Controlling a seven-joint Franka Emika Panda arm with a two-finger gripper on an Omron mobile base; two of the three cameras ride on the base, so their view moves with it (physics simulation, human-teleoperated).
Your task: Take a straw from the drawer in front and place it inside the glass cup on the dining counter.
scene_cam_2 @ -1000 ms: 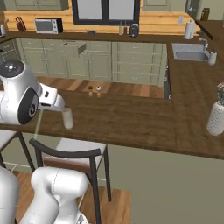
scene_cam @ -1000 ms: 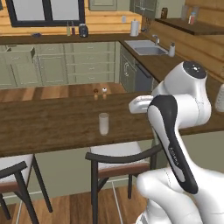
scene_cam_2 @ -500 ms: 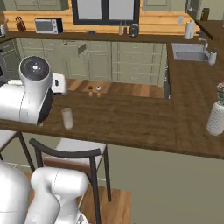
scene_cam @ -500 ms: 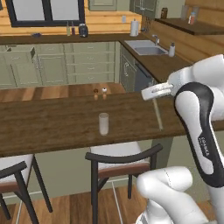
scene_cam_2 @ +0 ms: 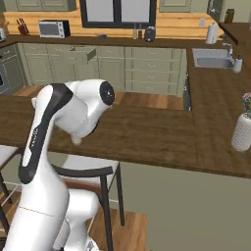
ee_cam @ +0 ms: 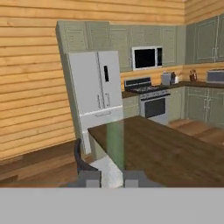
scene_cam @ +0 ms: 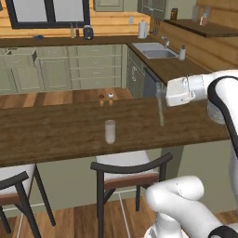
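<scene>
1 straw [scene_cam: 161, 108] hangs upright from the closed gripper [scene_cam: 162, 90], over the dining counter [scene_cam: 56, 135] toward its right end; glass cup [scene_cam: 109, 131] stands mid-counter near the front edge, apparently empty. Right base: the arm hides the cup. Hand: straw [ee_cam: 115, 146] pinched between fingertips [ee_cam: 90, 179]. Carry it leftward, keep it vertical, lower into the rim.

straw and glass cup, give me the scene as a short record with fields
straw: thin pale stick hanging upright from the hand, above the dining counter
hand: shut on the straw, off to the right of the glass cup in the left base view
glass cup: clear tumbler standing upright on the dining counter, nothing in it
dining counter: dark wood top, chairs along its near side
drawer: pulled open at the far cabinets
step left: straw not yet in the glass cup
</scene>
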